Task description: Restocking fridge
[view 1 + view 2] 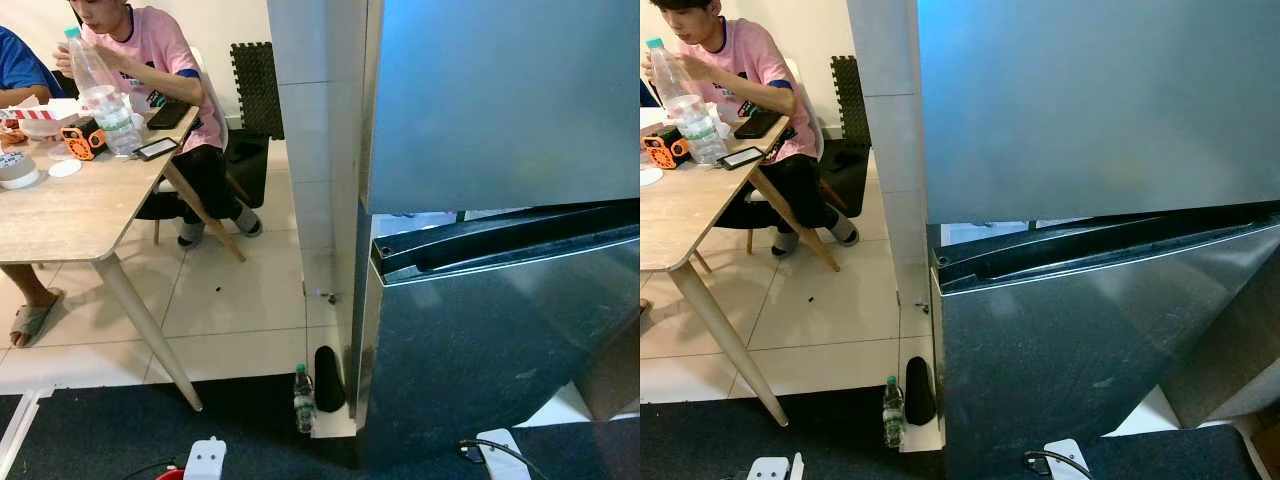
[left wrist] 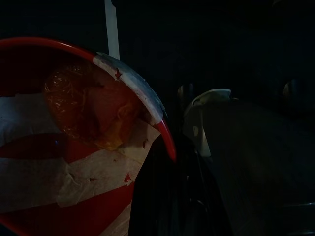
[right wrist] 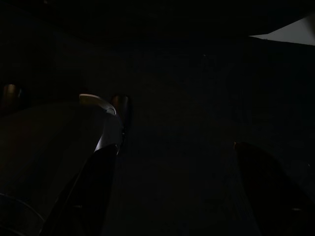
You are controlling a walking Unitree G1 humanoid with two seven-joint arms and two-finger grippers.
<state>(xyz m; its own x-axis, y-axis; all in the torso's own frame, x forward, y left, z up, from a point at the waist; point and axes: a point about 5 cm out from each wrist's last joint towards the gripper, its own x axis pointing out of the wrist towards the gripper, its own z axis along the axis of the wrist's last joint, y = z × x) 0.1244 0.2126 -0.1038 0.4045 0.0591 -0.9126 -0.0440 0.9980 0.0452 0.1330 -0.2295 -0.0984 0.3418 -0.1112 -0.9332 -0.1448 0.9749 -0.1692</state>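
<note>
1. Left end effector (image 2: 172,196): hanging low in shade, black fingers touching a red-rimmed bowl (image 2: 98,147) of wrapped food; grip cannot be told.
2. Right end effector (image 3: 172,196): hanging idle, fingers spread apart, holding nothing.
3. Fridge (image 1: 480,300): right, lower door open; small bottle (image 1: 304,400) on floor at its left.

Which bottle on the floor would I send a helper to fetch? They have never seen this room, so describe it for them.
Find the tall grey fridge; at the foot of its left front corner, on the edge of the dark mat, a small clear bottle stands upright. It has a green cap and stands beside a black oblong object, unlike the large bottle on the table.
</note>
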